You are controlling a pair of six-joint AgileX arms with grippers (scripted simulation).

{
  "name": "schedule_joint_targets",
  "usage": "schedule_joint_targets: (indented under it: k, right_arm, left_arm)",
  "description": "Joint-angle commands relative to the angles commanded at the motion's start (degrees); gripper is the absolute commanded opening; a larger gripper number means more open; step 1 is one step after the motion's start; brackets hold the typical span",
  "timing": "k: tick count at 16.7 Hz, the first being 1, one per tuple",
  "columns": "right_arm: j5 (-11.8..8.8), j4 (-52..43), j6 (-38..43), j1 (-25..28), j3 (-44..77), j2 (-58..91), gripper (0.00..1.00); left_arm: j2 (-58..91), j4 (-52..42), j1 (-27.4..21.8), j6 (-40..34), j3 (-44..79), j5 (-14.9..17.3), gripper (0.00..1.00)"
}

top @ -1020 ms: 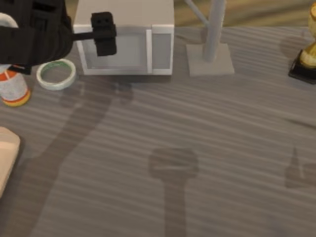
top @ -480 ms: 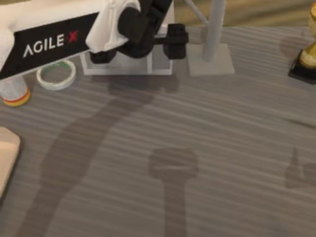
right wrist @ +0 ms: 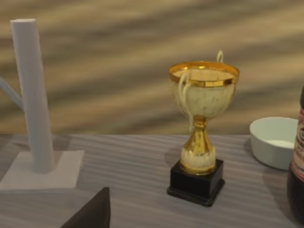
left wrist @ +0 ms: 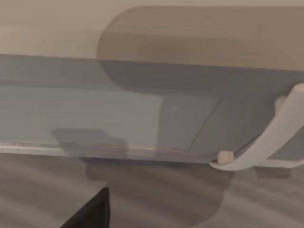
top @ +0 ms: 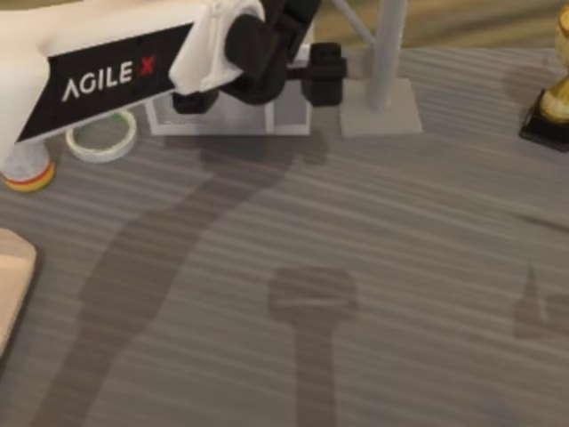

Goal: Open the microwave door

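Your left gripper [top: 325,73] hangs at the right front corner of the microwave [top: 293,107], which stands at the table's [top: 373,267] far edge left of centre, its door mostly hidden beneath your arm; I cannot tell how the claw stands.

My left arm [top: 116,67] hides most of the microwave [top: 289,107] and its door in the top view, the trophy [top: 556,93] is cut by the right edge, and my left gripper's [top: 324,74] finger gap is unreadable.
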Motion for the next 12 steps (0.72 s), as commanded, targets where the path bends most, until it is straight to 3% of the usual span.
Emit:
schedule_joint_targets:
  k: [6, 11, 12]
  right_arm:
    - [0.0, 0.0, 0.0, 0.0, 0.0, 0.0, 1.00]
    - [0.0, 0.0, 0.0, 0.0, 0.0, 0.0, 1.00]
    - [0.0, 0.0, 0.0, 0.0, 0.0, 0.0, 1.00]
  left_arm:
    - [11.5, 5.9, 2.7, 2.4, 5.9, 1.8, 1.00]
    - [12.2, 6.5, 3.0, 2.6, 6.4, 1.9, 1.00]
    - [12.2, 6.5, 3.0, 2.6, 6.4, 1.9, 0.92]
